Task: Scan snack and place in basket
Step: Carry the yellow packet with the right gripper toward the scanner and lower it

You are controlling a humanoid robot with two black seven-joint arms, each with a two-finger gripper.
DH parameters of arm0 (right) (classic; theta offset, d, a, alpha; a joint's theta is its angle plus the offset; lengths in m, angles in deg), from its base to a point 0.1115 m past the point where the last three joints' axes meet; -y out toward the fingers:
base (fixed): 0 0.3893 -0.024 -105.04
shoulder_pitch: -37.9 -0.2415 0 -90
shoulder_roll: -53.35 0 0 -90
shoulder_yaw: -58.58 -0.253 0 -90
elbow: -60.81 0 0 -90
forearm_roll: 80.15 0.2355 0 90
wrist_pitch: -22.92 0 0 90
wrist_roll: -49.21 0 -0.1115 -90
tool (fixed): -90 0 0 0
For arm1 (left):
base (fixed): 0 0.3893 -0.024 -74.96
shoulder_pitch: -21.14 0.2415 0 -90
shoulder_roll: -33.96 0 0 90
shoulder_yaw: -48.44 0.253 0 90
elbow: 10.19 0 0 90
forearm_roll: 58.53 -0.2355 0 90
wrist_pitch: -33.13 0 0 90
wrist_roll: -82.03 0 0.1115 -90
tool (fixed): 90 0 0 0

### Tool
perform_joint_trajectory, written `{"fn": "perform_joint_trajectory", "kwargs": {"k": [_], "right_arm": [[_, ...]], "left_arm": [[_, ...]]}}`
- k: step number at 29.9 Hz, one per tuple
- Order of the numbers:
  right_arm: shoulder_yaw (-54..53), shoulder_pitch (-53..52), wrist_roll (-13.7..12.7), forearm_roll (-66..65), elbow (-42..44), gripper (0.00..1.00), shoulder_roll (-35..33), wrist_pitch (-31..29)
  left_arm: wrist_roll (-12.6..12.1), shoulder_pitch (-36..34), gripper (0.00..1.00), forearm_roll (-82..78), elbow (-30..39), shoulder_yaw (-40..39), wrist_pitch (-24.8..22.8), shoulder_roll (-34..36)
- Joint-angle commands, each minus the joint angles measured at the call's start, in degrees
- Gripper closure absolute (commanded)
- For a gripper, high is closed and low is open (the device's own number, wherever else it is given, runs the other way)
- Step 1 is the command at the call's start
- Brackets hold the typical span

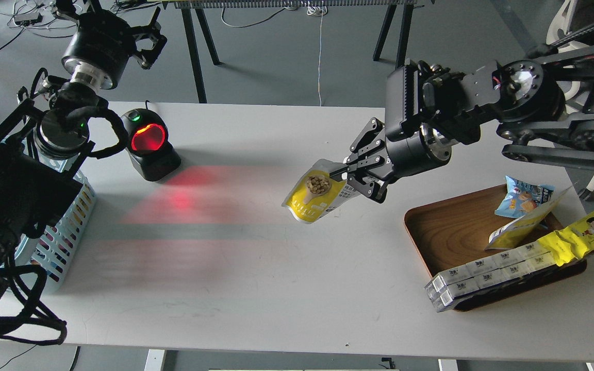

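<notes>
My right gripper (347, 178) is shut on the upper right edge of the snack (313, 198), a small yellow pouch with a round picture of brown nuggets. It holds the pouch above the middle of the white table, facing the scanner (148, 145), whose window glows red and throws red light on the table. The light blue basket (72, 216) stands at the left table edge, mostly hidden behind my left arm. My left gripper (148, 40) is raised beyond the far left of the table, its fingers apart and empty.
A brown wooden tray (449, 234) at the right holds a blue snack bag (521, 195), a yellow pouch, a long yellow wrapper with a cartoon face (583, 234) and white boxed packs (485, 275). Table legs and cables lie beyond the far edge.
</notes>
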Motion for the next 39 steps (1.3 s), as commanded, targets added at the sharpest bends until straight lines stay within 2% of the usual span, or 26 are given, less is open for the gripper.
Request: {"fn": "perform_joint_trajectory", "kwargs": {"k": [1, 6, 27, 39], "right_arm": [[-0.58, 1.22, 0.00, 1.51, 2.14, 1.00, 2.96, 0.01], [-0.67, 2.98, 0.00, 1.86, 4.61, 1.00, 6.21, 0.01], [-1.46, 4.38, 0.00, 3.88, 8.30, 1.00, 12.28, 0.10], [-1.46, 4.82, 0.00, 3.97, 10.41, 1.00, 13.69, 0.10]], "left_arm": [[0.00, -0.17, 0.00, 0.01, -0.01, 0.04, -0.01, 0.03], [-0.08, -0.08, 0.00, 0.01, -0.01, 0.12, -0.01, 0.03], [-0.09, 0.36, 0.00, 0.01, -0.01, 0.12, -0.45, 0.12], [0.00, 0.53, 0.00, 0.01, -0.01, -0.05, -0.54, -0.06]]}}
